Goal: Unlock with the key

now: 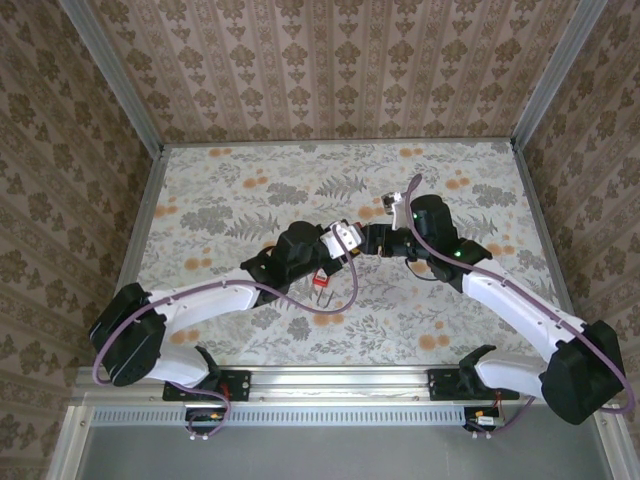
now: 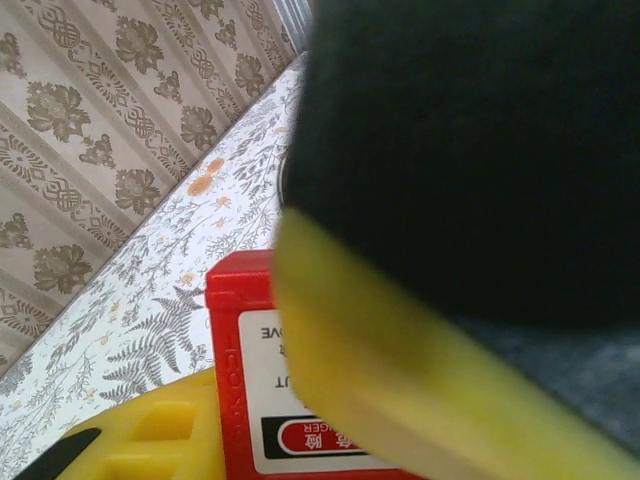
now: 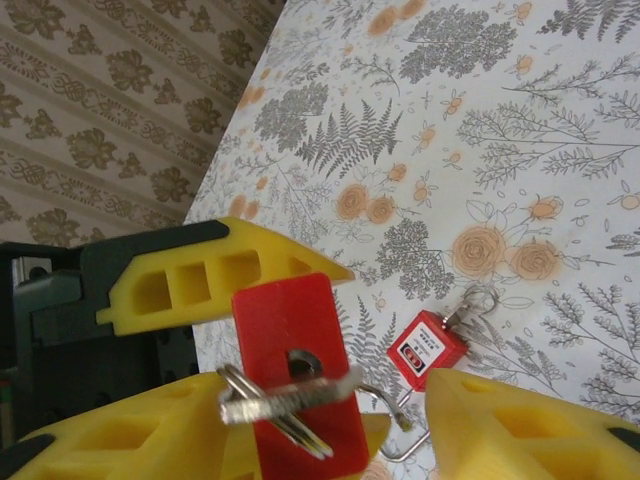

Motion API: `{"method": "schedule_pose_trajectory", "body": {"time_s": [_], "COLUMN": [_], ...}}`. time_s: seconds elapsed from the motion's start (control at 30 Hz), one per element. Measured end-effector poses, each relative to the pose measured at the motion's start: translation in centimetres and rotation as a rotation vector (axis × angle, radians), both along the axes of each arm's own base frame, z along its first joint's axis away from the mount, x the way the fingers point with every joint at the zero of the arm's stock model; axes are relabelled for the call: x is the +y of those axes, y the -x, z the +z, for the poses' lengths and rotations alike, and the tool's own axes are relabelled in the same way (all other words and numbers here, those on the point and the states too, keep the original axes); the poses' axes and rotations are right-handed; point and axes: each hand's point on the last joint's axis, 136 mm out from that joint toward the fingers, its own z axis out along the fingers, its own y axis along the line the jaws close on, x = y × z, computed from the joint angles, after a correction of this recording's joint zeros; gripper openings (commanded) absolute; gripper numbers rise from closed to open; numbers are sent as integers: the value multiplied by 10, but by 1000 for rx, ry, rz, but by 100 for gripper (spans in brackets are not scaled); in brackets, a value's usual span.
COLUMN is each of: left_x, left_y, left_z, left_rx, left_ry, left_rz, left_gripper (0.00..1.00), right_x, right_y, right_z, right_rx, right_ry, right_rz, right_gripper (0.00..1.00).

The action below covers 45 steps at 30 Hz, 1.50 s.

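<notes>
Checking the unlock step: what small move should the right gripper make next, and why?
Probably shift the right gripper sideways to centre the key: seemingly seated in the padlock that the left gripper holds, it overlaps one finger of its open jaws.

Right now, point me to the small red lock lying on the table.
In the right wrist view the small red lock lies on the flowered table, just right of the red block with keys gripped between yellow fingers.

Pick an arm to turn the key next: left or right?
Right, probably. The left gripper is clamped on the red padlock, so it is busy holding. The right gripper stands open, with the key and its ring right by its fingers.
</notes>
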Motion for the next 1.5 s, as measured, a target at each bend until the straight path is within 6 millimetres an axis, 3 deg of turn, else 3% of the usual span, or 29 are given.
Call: {"method": "schedule_pose_trajectory", "body": {"time_s": [0.27,0.43,0.63,0.83,1.07,1.5], "left_x": [-2,-3,-3,-4,13,58], "left_y": [2,3,5,7,18,17], "left_z": [-2,-2,-5,-5,-6,-6], "left_rx": [8,13,27,29,23,9], "left_ry": [0,2,-1,1,6,41], "left_rz": [-18,-23,-28,-25,-3,125], "left_gripper": [18,28,53,80,84,85], "right_x": [3,4,1,-6,-12,-14], "right_y": [-3,-3,-1,0,1,8], "right_z": [2,2,-2,-20,-33,-97], "right_rx": [-4,-9,-11,16,37,170], "right_ry": [-18,-14,-5,30,58,104], "right_rz": [-5,-9,-21,-52,-77,-83], "right_gripper": [35,32,32,31,32,31]}}
